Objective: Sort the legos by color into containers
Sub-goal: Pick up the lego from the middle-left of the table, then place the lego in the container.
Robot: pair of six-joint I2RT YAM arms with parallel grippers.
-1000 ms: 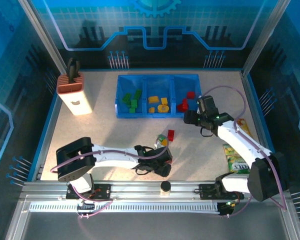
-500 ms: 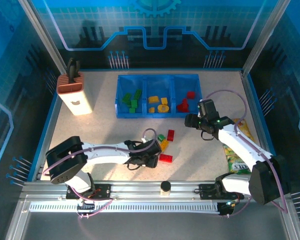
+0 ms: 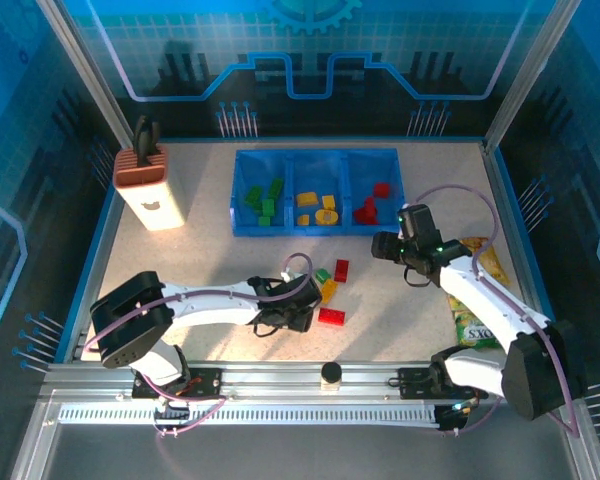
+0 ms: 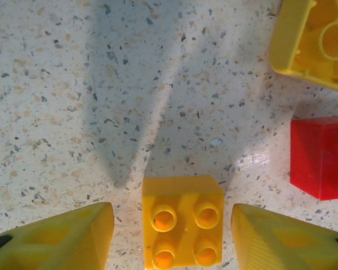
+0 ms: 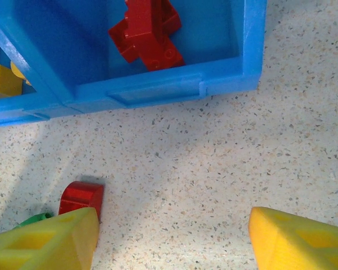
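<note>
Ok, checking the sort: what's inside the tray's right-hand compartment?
Red legos, some piled together, inside the blue tray; whatever lies beneath the pile is covered.

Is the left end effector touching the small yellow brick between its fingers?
Apart. The left wrist view shows bare table between the yellow brick and each finger.

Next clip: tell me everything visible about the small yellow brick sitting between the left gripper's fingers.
The yellow brick is a small, square piece of glossy plastic with four round studs in a two-by-two block. It lies flat, studs up, on the speckled table, and the bottom of the wrist view cuts off its lower edge. The left gripper straddles it, open: a strip of table shows between the brick and each of the fingers. Nothing else touches it; a red brick lies apart from it.
</note>
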